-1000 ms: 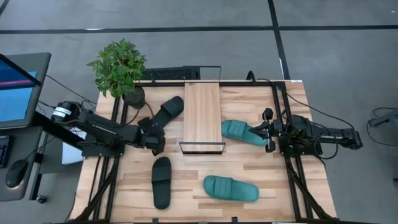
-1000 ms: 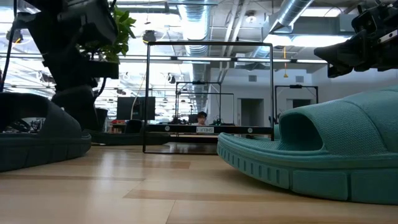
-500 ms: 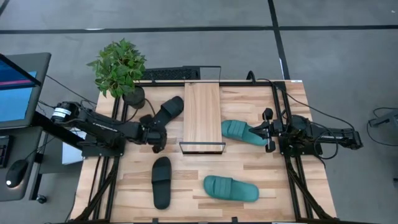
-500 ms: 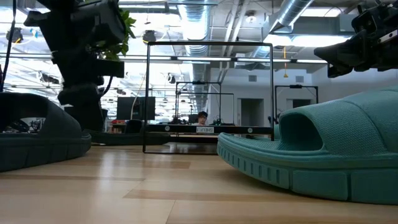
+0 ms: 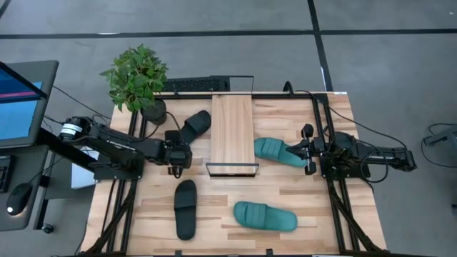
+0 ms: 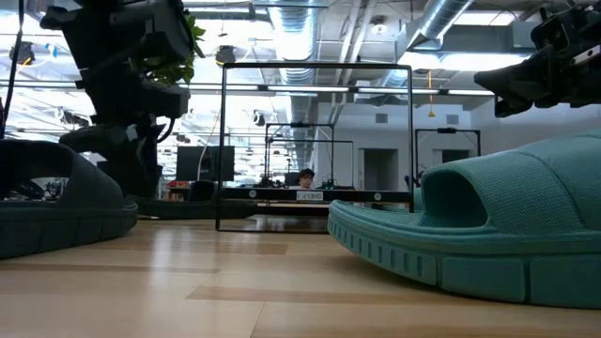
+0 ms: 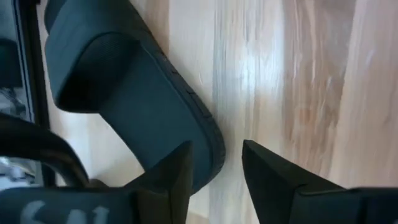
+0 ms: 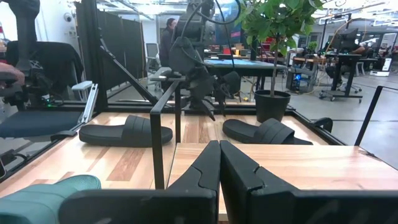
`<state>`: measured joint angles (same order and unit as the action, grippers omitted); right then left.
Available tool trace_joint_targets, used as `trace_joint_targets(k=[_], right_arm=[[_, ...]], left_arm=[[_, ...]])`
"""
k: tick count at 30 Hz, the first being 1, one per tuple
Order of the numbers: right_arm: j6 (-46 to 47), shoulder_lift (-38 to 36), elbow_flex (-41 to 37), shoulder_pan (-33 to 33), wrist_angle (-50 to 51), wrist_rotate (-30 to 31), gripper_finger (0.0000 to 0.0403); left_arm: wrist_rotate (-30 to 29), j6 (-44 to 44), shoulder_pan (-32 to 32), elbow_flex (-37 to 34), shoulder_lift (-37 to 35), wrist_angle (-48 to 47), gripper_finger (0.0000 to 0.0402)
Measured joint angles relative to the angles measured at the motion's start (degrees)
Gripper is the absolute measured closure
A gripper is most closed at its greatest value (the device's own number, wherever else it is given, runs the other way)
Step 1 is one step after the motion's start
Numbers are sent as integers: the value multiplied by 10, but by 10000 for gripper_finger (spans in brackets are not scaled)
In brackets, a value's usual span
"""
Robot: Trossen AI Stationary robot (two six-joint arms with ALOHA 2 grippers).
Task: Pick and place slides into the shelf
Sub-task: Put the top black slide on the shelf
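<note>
You had the left gripper (image 5: 176,158) just beside the heel end of the black slide (image 5: 193,126) that lay at about ten o'clock on the table (image 5: 285,193), alongside the left edge of the shelf (image 5: 233,133). In the left wrist view its fingers (image 7: 264,177) stood parted, with the slide's edge (image 7: 149,124) between them, though you could not tell from that view whether either finger touched it. The shelf sat at twelve o'clock, bare, with its black wire frame at both ends.

Your right gripper (image 5: 308,150) waited at three o'clock, its fingers (image 8: 205,165) pressed together and holding nothing, well above the heel of the teal slide (image 5: 277,151) that lay to the right of the shelf. The second black slide (image 5: 186,208) was at seven o'clock, well apart from both grippers, and the second teal slide (image 5: 265,215) lay at five o'clock, near the table's front edge. A potted plant (image 5: 137,77) stood at eleven o'clock, by the table's far left corner. None of the four slides was on the shelf.
</note>
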<state>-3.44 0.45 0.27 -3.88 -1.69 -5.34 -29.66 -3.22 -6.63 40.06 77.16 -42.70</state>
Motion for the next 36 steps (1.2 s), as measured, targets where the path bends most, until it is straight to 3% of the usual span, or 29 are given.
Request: trace_joint_targets(k=[4,17,24,30,33,36], right_arm=[[0,0,0,0,0,0,403],[0,0,0,0,0,0,403],[0,0,0,0,0,0,403],[0,0,0,0,0,0,403],[0,0,0,0,0,0,403],[0,0,0,0,0,0,403]], left_arm=[[-13,34,1,0,17,-11,260],[-16,32,23,-1,83,-14,258],[-5,-31,55,0,144,-13,258],[-29,-65,54,5,192,-14,258],[-38,-65,47,4,197,-12,270],[-39,-70,45,2,200,-7,314]])
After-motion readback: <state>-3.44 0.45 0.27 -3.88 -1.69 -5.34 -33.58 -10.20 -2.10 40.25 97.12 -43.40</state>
